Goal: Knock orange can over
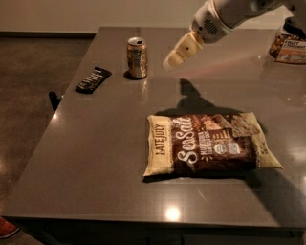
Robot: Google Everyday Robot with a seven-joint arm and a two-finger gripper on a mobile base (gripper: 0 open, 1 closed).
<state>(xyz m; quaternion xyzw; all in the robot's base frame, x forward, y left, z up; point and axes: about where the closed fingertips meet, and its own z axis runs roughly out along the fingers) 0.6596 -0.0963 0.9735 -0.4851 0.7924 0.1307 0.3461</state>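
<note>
We see the arm [229, 14] come in from the upper right, well to the right of the can, and slope down and leftward toward it. Its white, rounded housing narrows into the cream-coloured claw [181, 51], which points down and left at a slant. The claw hangs in the air just to the right of the can, a little higher than the can's top, with a gap between them. We cannot tell whether the claw is open or closed, and it grips nothing. Its shadow [191, 95] falls on the surface below and to the right of the can.

We count one can [137, 58]. It stands upright near the far left part of the surface, with a coppery body and a silver top. We count one dark wrapped bar [92, 79], lying flat to the left of the can and a little nearer to us. We count one large brown and cream snack bag [210, 144], lying flat well in front of the can and to its right. We count one jar [288, 45] with a label, far to the right of the can and partly cut off by the edge of the view.

The surface [95, 143] is a smooth grey-brown top that shines with reflected lamp spots. To the left of the can the floor [33, 62] is dark, and behind the can a pale wall [95, 14] runs across the room.
</note>
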